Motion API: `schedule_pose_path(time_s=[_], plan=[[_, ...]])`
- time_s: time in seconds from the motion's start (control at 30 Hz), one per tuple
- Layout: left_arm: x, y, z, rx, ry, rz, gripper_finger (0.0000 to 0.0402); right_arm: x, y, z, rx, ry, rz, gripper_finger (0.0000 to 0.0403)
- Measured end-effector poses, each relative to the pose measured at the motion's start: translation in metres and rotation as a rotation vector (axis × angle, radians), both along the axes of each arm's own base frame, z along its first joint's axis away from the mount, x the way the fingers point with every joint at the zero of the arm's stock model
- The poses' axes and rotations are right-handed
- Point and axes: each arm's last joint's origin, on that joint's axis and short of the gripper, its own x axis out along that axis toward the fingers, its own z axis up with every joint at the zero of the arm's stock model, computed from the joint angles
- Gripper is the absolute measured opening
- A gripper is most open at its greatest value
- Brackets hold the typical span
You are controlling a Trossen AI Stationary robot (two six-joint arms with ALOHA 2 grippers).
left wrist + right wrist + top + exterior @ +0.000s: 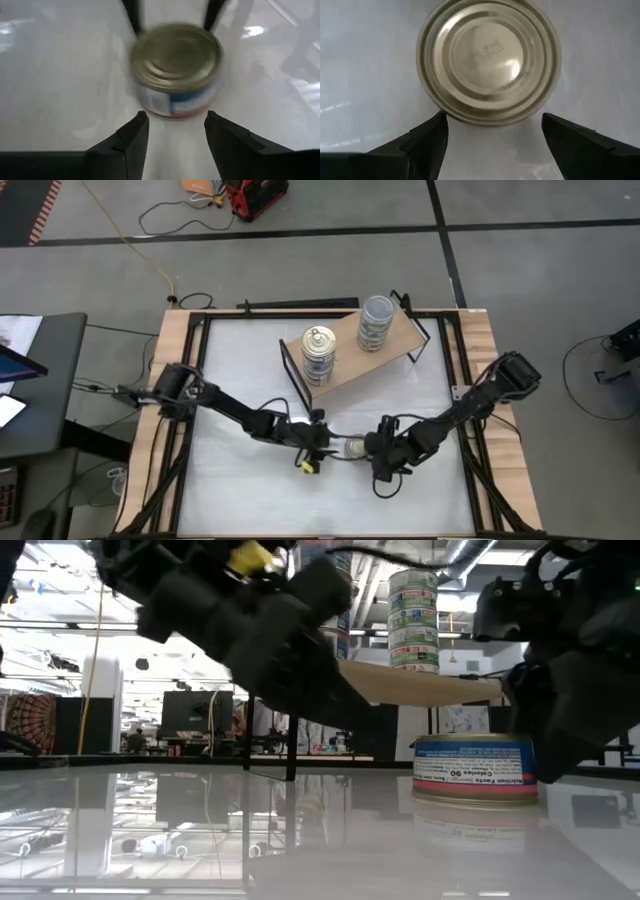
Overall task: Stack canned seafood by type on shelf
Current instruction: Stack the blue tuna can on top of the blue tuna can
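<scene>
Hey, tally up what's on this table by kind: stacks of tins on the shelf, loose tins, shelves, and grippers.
Stacks of tins on the shelf: 2, the gold-lidded stack and the grey-topped stack
Loose tins on the white tabletop: 1, the loose tin
Shelves: 1, the shelf
Grippers: 2, the left gripper and the right gripper, one on each side of the loose tin
Total: 6

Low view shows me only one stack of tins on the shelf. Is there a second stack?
Observer: Yes. The high view shows two on the shelf: a gold-lidded stack and a grey-topped stack.
Operator: Which hand is at the tin on the table?
Observer: Both. The tin lies between the left hand and the right hand.
Operator: Is it gripped?
Observer: No. In both wrist views the fingers are open and the tin sits ahead of them.
</scene>
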Motion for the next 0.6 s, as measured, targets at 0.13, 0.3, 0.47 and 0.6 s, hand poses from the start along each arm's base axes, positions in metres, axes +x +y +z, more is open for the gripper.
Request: schedule_pose_path(time_s=[0.13,0.3,0.47,0.6], plan=[[0.007,-0.006,-0.011,-0.024,0.033,-0.071,0.0202,0.009,-0.004,0.003,0.000,-0.056,0.032,0.0343],[0.010,-0.010,-0.020,0.020,0.052,-0.121,0.0238,0.014,-0.009,0.003,-0.018,-0.073,0.066,0.0341],[0.010,-0.008,-0.019,0.044,0.050,-0.086,0.0249,0.016,-0.015,0.003,-0.024,-0.069,0.057,0.0332],[0.010,-0.007,-0.019,0.029,0.057,-0.051,0.0249,0.017,-0.016,0.003,-0.021,-0.070,0.054,0.0330]])
